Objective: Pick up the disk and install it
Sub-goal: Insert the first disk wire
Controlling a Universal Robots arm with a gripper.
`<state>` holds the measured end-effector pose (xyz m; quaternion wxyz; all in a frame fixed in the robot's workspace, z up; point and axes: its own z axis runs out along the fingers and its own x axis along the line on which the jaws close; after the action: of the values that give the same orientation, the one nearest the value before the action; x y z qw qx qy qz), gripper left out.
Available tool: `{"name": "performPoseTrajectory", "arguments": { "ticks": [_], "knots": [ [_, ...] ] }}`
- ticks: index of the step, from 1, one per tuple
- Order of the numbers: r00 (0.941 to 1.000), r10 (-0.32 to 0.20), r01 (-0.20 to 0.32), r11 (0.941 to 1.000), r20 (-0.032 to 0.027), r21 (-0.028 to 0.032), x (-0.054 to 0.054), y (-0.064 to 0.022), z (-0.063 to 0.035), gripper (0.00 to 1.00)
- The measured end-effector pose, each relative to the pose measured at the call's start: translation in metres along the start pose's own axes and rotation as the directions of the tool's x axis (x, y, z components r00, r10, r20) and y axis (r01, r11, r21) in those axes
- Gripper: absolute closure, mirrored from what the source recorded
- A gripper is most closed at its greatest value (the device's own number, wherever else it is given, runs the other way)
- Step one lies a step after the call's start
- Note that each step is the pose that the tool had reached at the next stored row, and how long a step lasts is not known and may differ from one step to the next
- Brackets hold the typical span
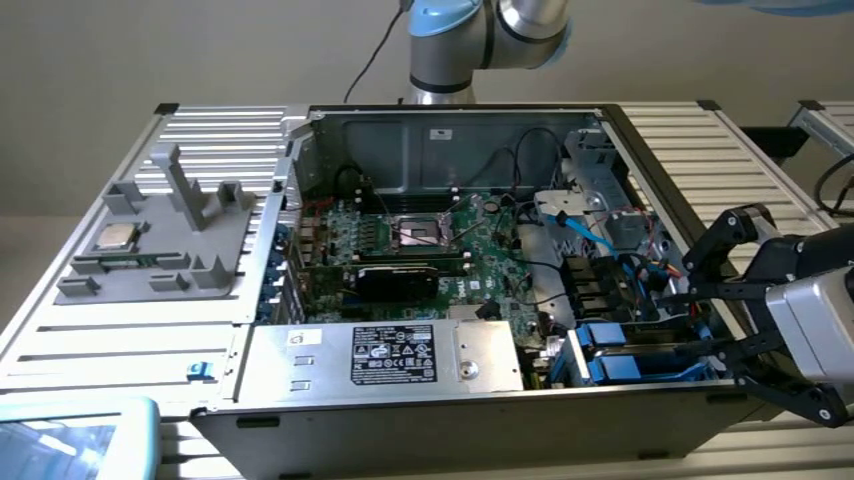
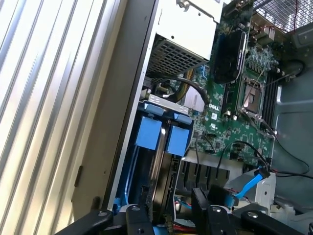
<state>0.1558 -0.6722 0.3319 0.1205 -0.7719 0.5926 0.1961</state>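
Reference landmark: the silver power supply box at the near corner of the open computer case. The exterior view gives the overall layout. The motherboard lies behind the box, and a grey fixture plate carrying a small processor chip sits on the table well beyond the box toward the exterior view's left. The gripper reaches into the drive bay on the far side of the box, toward the exterior view's right. The wrist view looks along the bay toward the box and shows the clearances that the exterior view hides. The disk is seated in the bay, standing on edge, in the slot on the motherboard side. A second blue-framed slot stands just beside it on the case-wall side. The gripper is released: its fingers stand apart on either side of the seated disk at the end farthest from the box, with cables visible through the gap beside one finger. The long axis of the disk runs straight from the fingers toward the box, parallel to the case wall. Its blue end tab faces the box.
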Motion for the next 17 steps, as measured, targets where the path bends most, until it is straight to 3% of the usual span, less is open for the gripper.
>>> {"name": "performPoseTrajectory", "arguments": {
  "ticks": [3,4,7,9,11,12,15,17],
  "knots": [
    [0.9992,-0.04,0.04,0.9991,0.0003,-0.0168,0.0,0.0,-0.0001,0.55],
    [0.9988,-0.05,0.05,0.9986,0.0009,-0.0165,0.0,0.0001,-0.0001,0.55],
    [0.997,-0.077,0.077,0.997,0.0031,-0.0039,0.0001,-0.0001,0.0,0.55],
    [0.9959,-0.089,0.089,0.996,0.0125,0.0017,0.0001,-0.0001,0.0,0.55],
    [0.9948,-0.098,0.098,0.9952,0.0255,0.0027,0.0002,0.0001,0.0,0.55],
    [0.9942,-0.103,0.103,0.9946,0.0284,0.0016,0.0004,0.0001,0.0,0.55],
    [0.993,-0.114,0.115,0.9934,0.0308,-0.0018,0.0007,0.0001,0.0,0.55],
    [0.9922,-0.119,0.119,0.9928,0.0349,0.0008,0.0012,0.0001,0.0,0.55]
  ]
}}
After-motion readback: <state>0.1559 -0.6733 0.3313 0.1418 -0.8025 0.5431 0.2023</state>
